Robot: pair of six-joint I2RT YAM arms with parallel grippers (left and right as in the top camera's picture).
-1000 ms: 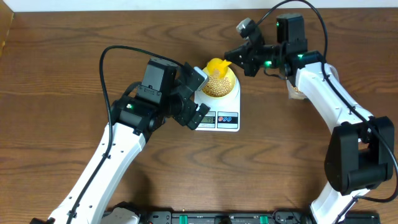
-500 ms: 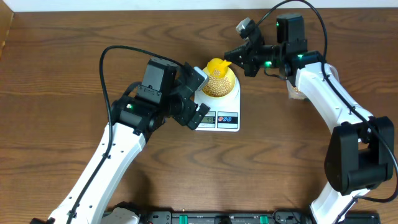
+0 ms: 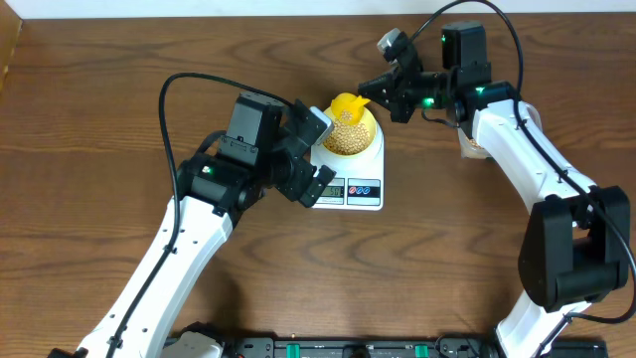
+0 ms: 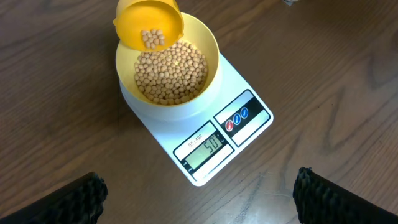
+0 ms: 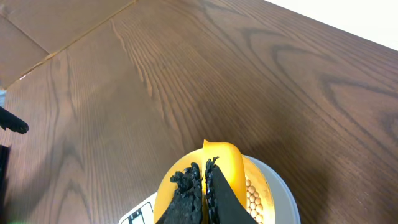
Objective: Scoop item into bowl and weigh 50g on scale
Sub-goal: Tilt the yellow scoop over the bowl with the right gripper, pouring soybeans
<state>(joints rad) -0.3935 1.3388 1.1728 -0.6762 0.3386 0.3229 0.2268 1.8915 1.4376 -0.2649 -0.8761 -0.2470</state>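
Apparently right fingers [image 5: 186,194] clamp the scoop [image 5: 227,167], while left fingers [image 4: 79,196] stand wide, holding nothing.

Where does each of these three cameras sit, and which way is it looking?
Overhead: above the table, looking straight down; left arm and right arm flank scale and bowl.
Left wrist: on the left arm, looking down at the bowl's beans; open left claw's tips at the bottom corners.
Right wrist: on the right arm, looking down past the shut right claw holding the scoop.
Shared: all see bowl and scoop.
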